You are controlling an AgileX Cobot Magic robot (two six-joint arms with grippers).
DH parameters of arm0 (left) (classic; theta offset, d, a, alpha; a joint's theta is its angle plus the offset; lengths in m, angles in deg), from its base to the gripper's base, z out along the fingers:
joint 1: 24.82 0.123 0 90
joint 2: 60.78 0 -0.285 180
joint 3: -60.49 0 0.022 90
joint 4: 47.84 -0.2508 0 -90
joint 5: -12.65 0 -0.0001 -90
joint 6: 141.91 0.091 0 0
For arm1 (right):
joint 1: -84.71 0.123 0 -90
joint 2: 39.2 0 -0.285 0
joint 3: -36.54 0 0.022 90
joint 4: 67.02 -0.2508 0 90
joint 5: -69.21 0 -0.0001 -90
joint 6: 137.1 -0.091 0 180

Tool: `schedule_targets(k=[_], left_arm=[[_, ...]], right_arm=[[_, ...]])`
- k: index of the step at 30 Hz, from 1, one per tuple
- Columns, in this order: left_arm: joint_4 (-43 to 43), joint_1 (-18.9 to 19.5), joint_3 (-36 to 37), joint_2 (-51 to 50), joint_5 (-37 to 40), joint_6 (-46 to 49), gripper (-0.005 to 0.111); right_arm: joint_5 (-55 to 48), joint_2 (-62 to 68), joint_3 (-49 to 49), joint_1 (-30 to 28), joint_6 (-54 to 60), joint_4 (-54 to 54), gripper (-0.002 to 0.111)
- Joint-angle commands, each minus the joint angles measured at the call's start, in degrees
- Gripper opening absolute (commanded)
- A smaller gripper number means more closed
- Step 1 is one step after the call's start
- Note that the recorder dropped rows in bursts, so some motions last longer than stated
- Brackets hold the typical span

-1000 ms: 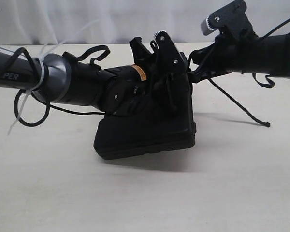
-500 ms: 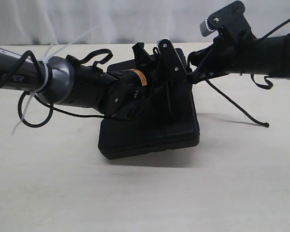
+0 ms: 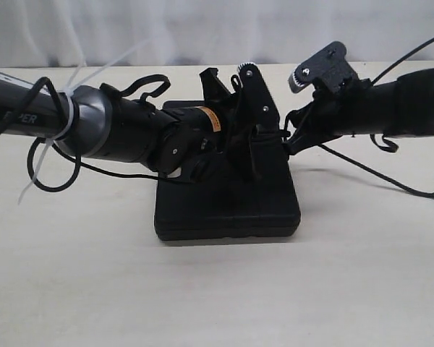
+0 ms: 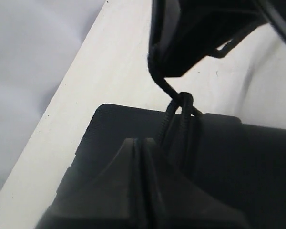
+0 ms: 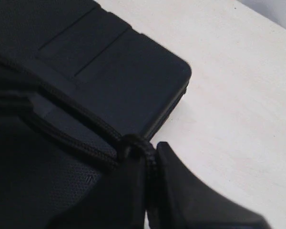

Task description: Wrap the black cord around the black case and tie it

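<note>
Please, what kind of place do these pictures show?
Probably a robot test bench or lab, not a home: a bare pale table, a plain white curtain behind it, and only the black case with its black cord between two robot arms.

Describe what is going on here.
Two robot arms are tying a cord around a case lying flat on the table. The right gripper is shut on the cord at the case's edge. The left gripper is shut beside strands crossing the case's face; whether it pinches them is unclear. A loose end trails on the table.
</note>
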Motion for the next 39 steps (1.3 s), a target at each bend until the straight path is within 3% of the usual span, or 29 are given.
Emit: schedule_targets(k=[1, 4, 11, 15, 24, 30, 35, 36, 39], left_arm=[[-0.07, 0.05, 0.2, 0.81, 0.16, -0.02, 0.0], [0.04, 0.05, 0.2, 0.81, 0.27, -0.43, 0.0], [0.16, 0.05, 0.2, 0.81, 0.67, -0.41, 0.0], [0.16, 0.05, 0.2, 0.81, 0.57, -0.41, 0.0], [0.16, 0.05, 0.2, 0.81, 0.57, -0.41, 0.0], [0.16, 0.05, 0.2, 1.23, 1.1, -0.41, 0.0], [2.1, 0.16, 0.2, 8.47, 10.24, -0.41, 0.0], [3.0, 0.16, 0.2, 9.74, 12.2, -0.41, 0.0], [3.61, 0.16, 2.45, 17.4, 18.21, -1.26, 0.0]], right_arm=[[3.38, 2.78, -0.74, -0.14, 2.0, 4.57, 0.004], [8.14, 4.05, -0.74, -0.14, 2.0, 6.58, 0.006], [22.76, 7.08, -0.74, -0.14, 1.82, 6.72, 0.033], [31.12, 9.52, -0.74, -0.23, 1.82, 6.72, 0.04], [34.96, 11.35, -0.74, -1.98, -0.99, 6.92, 0.039], [34.84, 3.64, -0.6, -1.98, 2.08, -4.83, 0.039], [21.47, -4.84, 3.7, -1.98, 0.82, -4.83, 0.038], [19.87, -6.08, 4.33, -1.98, 0.31, -4.83, 0.035], [16.6, -13.58, 7.62, -1.98, -3.44, -4.83, 0.006]])
